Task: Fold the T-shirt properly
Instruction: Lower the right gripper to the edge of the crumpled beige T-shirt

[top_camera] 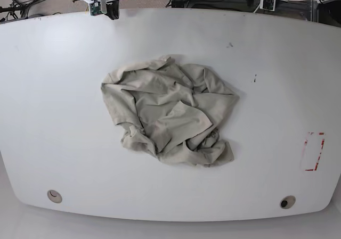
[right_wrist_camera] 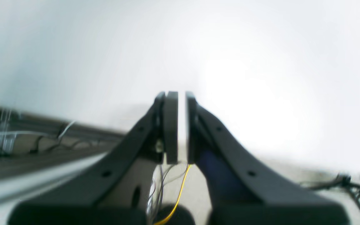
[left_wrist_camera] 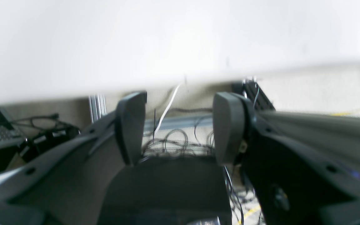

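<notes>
Shirt (top_camera: 184, 124) lies crumpled mid-table, likely awaiting spreading; your left gripper (left_wrist_camera: 180, 128) stands wide, your right (right_wrist_camera: 181, 128) nearly closed, seemingly empty, both beyond it.

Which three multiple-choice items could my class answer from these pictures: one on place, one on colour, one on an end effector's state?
1. Where is the T-shirt?
A) On the floor
B) On the table
C) Over an arm

2. What colour is the T-shirt?
A) Bright red
B) Black
C) Greyish beige

3. How does the left end effector stand?
A) Open
B) Shut on the T-shirt
C) Shut, holding nothing

Right letters:
1 B: the base view shows it crumpled on the white tabletop.
2 C: its cloth looks a pale greyish beige there.
3 A: the left wrist view shows a wide gap between its fingers.
</notes>
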Controlling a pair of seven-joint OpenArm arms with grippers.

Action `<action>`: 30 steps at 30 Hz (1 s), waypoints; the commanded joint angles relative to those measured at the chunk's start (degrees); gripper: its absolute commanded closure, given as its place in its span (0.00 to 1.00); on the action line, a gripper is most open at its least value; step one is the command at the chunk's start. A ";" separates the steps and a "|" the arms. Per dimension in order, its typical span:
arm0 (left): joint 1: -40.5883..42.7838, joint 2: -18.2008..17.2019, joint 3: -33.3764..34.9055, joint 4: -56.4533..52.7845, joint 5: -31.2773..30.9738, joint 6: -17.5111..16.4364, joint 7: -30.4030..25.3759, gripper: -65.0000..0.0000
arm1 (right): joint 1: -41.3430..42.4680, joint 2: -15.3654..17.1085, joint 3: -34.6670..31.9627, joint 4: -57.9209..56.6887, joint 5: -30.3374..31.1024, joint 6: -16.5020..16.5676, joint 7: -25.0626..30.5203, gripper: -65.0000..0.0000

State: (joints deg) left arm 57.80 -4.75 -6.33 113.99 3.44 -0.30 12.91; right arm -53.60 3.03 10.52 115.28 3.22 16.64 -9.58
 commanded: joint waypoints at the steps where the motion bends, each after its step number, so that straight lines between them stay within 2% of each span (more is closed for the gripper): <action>1: -1.58 -0.13 -0.05 0.95 0.21 0.25 -0.73 0.50 | 2.13 0.09 0.16 0.89 0.51 0.19 1.36 0.95; 4: -4.57 -0.13 0.39 0.95 0.29 0.25 -0.73 0.46 | 5.47 0.09 0.16 0.89 0.51 0.19 -0.75 0.94; 6: -6.77 -0.13 1.18 0.95 0.29 0.25 -0.55 0.40 | 8.20 0.09 0.16 0.89 0.51 0.19 -3.73 0.90; 8: -9.41 -0.21 3.03 0.95 0.38 0.25 1.73 0.30 | 12.15 0.09 0.25 0.89 0.51 0.19 -7.43 0.79; 10: -11.34 -0.21 4.35 0.95 0.38 0.25 3.66 0.26 | 14.44 0.09 0.25 0.89 0.42 0.19 -9.71 0.72; 12: -13.80 -0.21 5.05 0.95 0.38 0.25 5.42 0.25 | 17.25 0.09 0.16 0.89 0.34 0.19 -11.91 0.64; 16: -16.70 -0.21 5.14 0.95 0.38 0.25 6.83 0.25 | 23.49 0.18 0.16 0.80 0.25 0.19 -15.95 0.55; 21: -17.84 -0.21 5.14 0.95 0.38 0.25 6.83 0.25 | 32.20 0.71 0.33 0.45 0.25 0.28 -23.25 0.52; 30: -18.28 -1.00 4.88 0.95 0.38 0.25 6.83 0.25 | 47.58 2.73 0.16 -8.95 0.60 0.37 -28.70 0.52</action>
State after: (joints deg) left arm 39.07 -5.48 -1.17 113.91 3.64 -0.10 21.02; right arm -8.08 5.13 10.70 107.61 3.40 17.02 -39.20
